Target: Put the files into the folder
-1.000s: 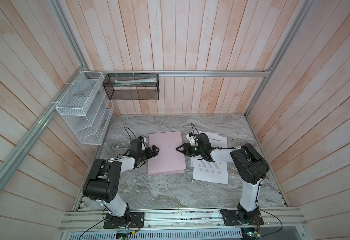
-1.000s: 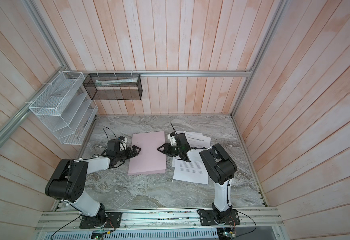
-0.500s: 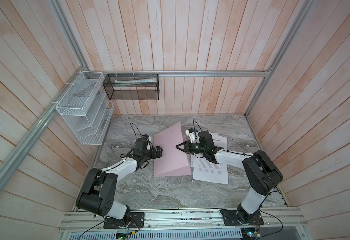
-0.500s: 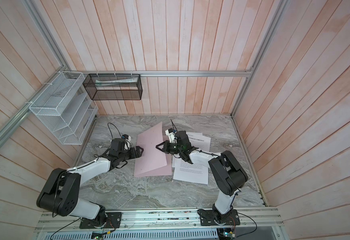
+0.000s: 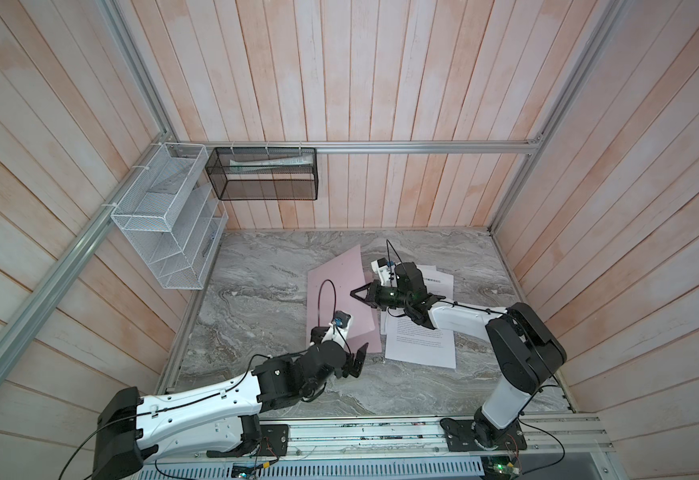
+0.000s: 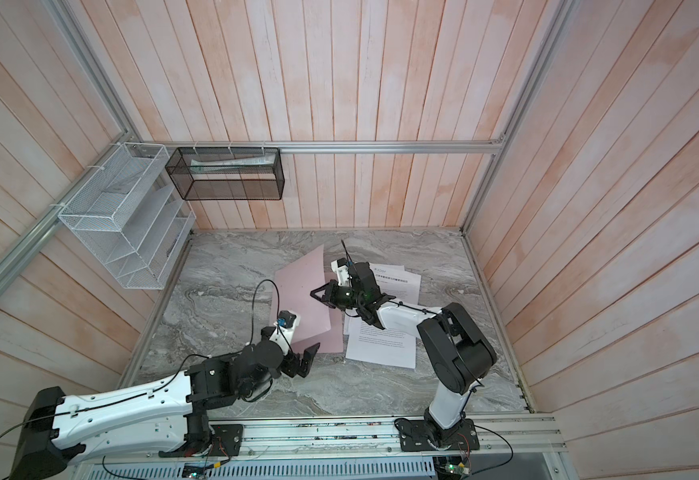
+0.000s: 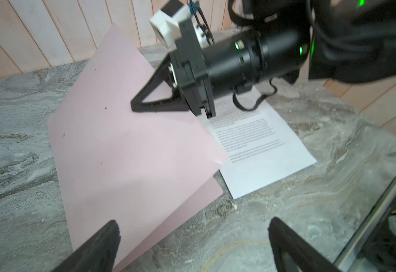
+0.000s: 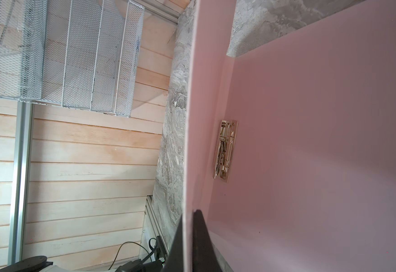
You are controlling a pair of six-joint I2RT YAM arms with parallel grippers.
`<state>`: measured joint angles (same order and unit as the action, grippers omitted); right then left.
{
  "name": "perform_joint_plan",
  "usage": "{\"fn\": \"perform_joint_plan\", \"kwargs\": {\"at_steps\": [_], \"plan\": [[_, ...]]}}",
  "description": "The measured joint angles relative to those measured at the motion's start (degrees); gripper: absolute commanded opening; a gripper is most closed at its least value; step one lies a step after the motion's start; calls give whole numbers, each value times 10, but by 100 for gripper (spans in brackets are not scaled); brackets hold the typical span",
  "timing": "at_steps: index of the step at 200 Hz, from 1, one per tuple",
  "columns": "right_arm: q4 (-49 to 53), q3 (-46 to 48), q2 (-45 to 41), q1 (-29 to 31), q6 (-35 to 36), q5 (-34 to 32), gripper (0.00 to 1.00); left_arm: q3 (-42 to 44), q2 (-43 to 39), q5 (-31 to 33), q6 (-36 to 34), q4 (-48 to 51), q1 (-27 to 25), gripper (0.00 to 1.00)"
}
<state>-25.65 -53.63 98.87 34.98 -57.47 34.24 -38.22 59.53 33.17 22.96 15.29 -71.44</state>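
Observation:
The pale pink folder (image 5: 333, 286) (image 6: 297, 291) lies mid-table with its cover lifted and tilted up. My right gripper (image 5: 354, 293) (image 6: 312, 294) (image 7: 135, 106) is shut on that cover's free edge (image 8: 188, 212), one finger on each side. Inside the folder, a metal clip (image 8: 225, 150) shows by the spine. The files (image 5: 420, 345) (image 6: 381, 345) (image 7: 263, 150), white printed sheets, lie flat to the folder's right, partly under my right arm. My left gripper (image 5: 358, 359) (image 6: 308, 357) (image 7: 193, 226) is open and empty over the marble by the folder's near corner.
A white wire rack (image 5: 169, 224) (image 8: 69, 54) hangs on the left wall. A black mesh basket (image 5: 264, 178) with rolled papers hangs on the back wall. An aluminium rail (image 5: 381, 432) runs along the table's front edge.
My right gripper closed on the folder's cover and raised it from flat to tilted open. My left arm drew back from the folder's left edge to its near corner.

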Motion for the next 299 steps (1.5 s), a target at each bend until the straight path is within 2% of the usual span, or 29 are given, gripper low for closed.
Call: {"fn": "perform_joint_plan", "kwargs": {"at_steps": [16,50,85,120,130,154,173,181,214,262,299], "plan": [[2,4,-10,2,-10,-5,0,-12,57,51,11,28,-31,100],[2,5,-30,11,-17,-11,0,-31,165,126,19,53,-34,99],[9,16,-48,15,-16,-12,0,-57,233,157,21,52,0,91],[33,17,-49,15,-3,-13,0,-67,261,173,7,37,21,76],[44,16,-49,15,4,-13,0,-68,264,174,0,33,24,70],[65,16,-49,15,20,-16,0,-70,268,177,-10,22,33,47],[70,14,-49,15,23,-18,0,-71,268,177,-26,17,39,19],[73,9,-49,15,22,-18,2,-71,268,179,-31,16,40,0],[99,-19,-49,13,32,-18,24,-74,267,212,-43,18,48,0],[71,-15,-54,-20,39,37,50,-75,250,190,-10,21,54,0],[15,28,-119,-84,28,57,51,-74,171,141,37,33,73,0]]}}
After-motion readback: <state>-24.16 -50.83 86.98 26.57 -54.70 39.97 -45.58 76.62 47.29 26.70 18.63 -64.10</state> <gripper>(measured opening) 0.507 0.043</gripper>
